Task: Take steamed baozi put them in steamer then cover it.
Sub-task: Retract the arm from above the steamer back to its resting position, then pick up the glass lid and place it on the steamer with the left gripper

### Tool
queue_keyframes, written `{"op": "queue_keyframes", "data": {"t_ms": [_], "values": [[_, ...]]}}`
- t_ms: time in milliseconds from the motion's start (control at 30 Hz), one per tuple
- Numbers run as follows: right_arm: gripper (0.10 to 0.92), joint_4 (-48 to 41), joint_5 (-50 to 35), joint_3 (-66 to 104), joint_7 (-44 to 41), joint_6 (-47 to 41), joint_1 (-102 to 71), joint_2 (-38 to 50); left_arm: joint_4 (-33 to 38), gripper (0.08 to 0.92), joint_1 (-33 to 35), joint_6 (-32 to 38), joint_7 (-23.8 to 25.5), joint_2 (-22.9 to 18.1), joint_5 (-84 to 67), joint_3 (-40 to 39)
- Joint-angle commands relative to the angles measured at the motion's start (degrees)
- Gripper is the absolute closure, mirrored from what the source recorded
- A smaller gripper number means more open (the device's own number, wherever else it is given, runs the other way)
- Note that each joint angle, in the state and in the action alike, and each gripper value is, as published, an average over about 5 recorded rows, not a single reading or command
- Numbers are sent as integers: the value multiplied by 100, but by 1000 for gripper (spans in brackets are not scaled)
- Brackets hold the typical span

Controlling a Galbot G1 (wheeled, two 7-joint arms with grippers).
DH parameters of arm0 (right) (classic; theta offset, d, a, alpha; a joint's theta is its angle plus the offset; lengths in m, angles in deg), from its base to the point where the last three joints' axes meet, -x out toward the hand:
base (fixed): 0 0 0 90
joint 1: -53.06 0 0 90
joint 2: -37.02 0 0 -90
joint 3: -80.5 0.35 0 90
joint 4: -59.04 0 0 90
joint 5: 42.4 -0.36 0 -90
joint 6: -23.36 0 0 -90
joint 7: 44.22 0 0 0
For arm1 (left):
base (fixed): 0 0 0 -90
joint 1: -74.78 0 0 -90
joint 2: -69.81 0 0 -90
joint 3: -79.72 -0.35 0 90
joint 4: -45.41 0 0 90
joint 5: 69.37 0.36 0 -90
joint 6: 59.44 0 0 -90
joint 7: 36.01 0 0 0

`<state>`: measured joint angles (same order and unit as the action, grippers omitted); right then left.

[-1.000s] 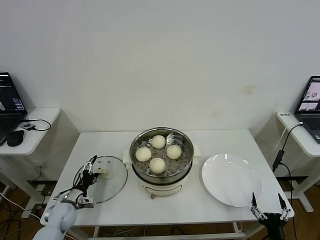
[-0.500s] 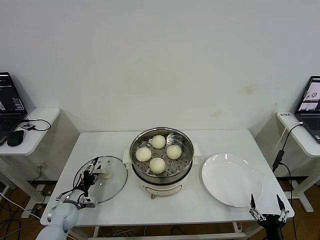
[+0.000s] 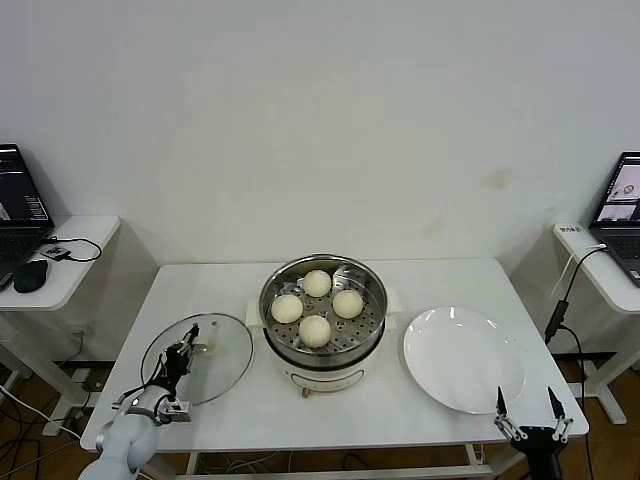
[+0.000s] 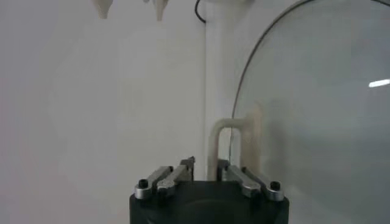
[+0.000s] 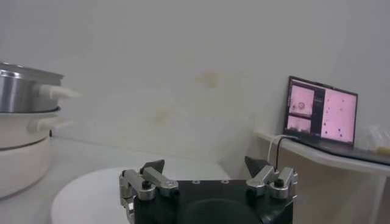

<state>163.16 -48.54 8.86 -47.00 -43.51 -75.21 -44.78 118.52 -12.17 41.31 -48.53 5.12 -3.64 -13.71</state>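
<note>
Four buns (image 3: 317,306) are seen inside the open steamer (image 3: 323,318) at the middle of the desk (image 3: 400,270). The glass lid (image 3: 197,357) is held at the near left, flat on the desk, its white handle (image 4: 224,146) clamped by the left gripper (image 3: 181,351). The right gripper (image 3: 528,410) is parked at the near right desk edge, fingers spread apart and empty, just beside the white plate (image 3: 463,358).

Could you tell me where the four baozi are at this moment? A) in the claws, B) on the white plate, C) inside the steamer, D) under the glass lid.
C: all four baozi sit on the perforated tray inside the open steamer.
</note>
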Motion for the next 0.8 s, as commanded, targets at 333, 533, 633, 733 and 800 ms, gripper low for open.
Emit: {"op": "queue_keyframes", "data": {"t_ms": [333,533,633,733,800], "values": [[203,97,37,-48,-1,14,-26,50,2470,860,1297,-1309,274,556,-430,968],[202,80,68,-78,-1,40,-20,69,3373,860,1521,-1894,1123,989,-1027,1305],[203,60,93,-98,-1,56,0,66,3785,860,1537,-2116,1388,1185,-1529,1213],[203,45,126,-113,1,61,18,57,4233,860,1517,-2339,1562,1339,-1919,969],[203,38,172,-120,6,69,29,46,4452,860,1415,-2464,1609,1407,-2054,773]]}}
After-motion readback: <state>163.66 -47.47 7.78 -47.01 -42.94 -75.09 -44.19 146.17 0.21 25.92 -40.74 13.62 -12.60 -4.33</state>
